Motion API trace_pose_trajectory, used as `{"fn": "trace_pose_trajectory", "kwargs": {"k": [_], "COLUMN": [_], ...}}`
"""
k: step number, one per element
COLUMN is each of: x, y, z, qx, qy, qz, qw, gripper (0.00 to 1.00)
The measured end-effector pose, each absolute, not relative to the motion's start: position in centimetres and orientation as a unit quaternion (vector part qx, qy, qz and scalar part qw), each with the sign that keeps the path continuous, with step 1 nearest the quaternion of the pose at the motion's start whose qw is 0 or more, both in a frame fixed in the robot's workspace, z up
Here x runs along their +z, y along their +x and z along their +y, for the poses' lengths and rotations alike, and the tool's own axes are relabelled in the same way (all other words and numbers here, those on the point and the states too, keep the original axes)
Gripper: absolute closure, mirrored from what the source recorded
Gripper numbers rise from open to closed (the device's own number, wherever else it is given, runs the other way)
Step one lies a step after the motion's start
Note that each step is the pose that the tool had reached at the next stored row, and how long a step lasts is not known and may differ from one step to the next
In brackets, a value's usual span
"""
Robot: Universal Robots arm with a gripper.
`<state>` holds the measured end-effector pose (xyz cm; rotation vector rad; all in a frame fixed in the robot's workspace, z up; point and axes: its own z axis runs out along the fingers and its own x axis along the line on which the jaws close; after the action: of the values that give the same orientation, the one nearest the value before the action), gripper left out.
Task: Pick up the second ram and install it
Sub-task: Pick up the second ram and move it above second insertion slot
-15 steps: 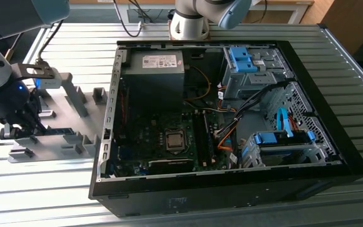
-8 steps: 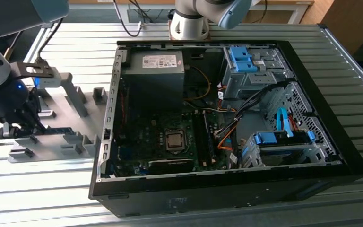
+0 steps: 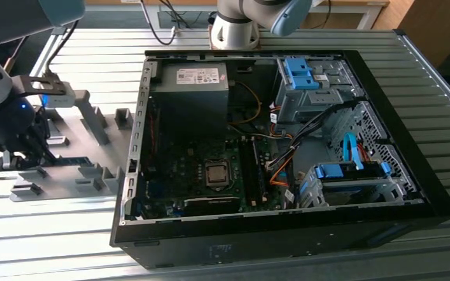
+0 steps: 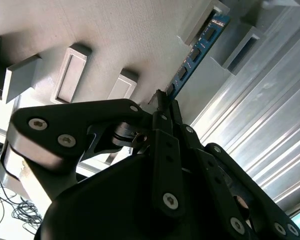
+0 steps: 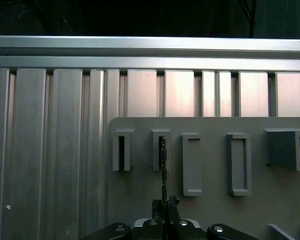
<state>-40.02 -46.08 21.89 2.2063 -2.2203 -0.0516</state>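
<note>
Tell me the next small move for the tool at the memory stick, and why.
Probably lift it straight up, further clear of the grey holder. In both wrist views the tool looks closed on the memory stick, which stands on edge with its far end free just above a slot. A straight lift seems least likely to knock it on the holder.

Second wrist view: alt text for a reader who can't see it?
The black gripper is closed on the second ram, a thin blue stick whose far end is free above the grey slotted holder on a ribbed aluminium table.
</note>
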Motion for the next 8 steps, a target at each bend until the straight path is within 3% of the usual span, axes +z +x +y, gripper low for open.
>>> {"fn": "trace_pose_trajectory", "kwargs": {"k": [8], "x": [22.31], "y": [-40.02], "z": [-46.08], "qx": [-0.016], "qy": [0.705], "qz": [-0.709], "qw": [0.006], "gripper": [0.86]}}
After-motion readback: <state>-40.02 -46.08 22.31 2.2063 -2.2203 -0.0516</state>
